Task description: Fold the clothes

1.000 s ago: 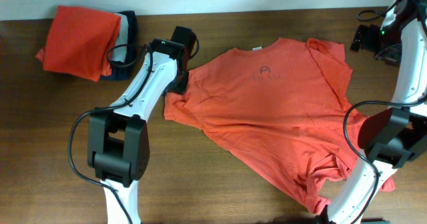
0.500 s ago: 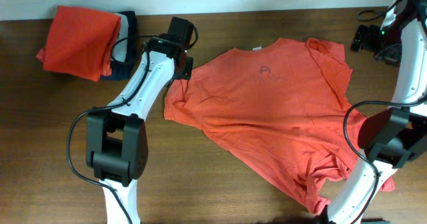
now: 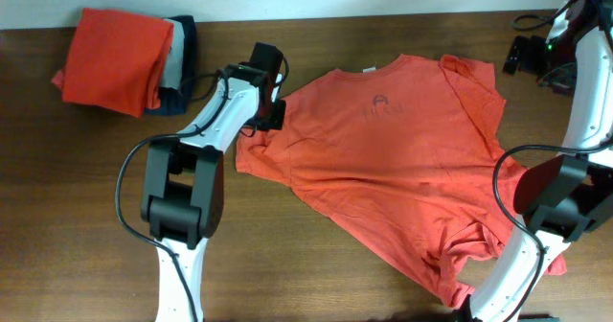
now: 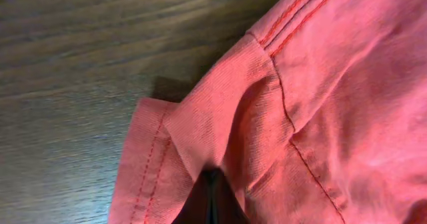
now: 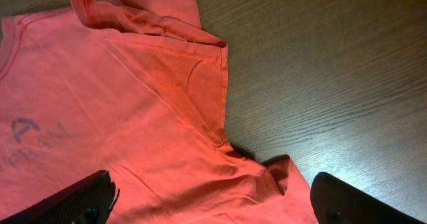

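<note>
The clothes are one coral-red T-shirt (image 3: 383,159), spread plain face up with a small neck mark (image 3: 381,103). Its lower right hem (image 3: 469,255) is bunched. My left gripper (image 3: 271,119) sits at the shirt's left sleeve. In the left wrist view that gripper (image 4: 212,199) is shut on a pinched fold of the sleeve (image 4: 193,131), right by its stitched hem. My right gripper (image 3: 525,54) is at the far right, beyond the shirt's other sleeve. In the right wrist view this gripper (image 5: 210,187) stands wide open above the cloth (image 5: 120,97), holding nothing.
A folded plain orange garment (image 3: 115,58) lies on grey and navy ones (image 3: 179,58) at the back left. Cables (image 3: 529,20) run along the back right edge. The right arm's base (image 3: 428,320) stands over the shirt's lower right corner. Bare wood (image 3: 287,255) lies in front.
The left gripper shifted slightly right along the sleeve and its jaws closed on the sleeve edge. The right arm and the rest of the shirt have not moved.
</note>
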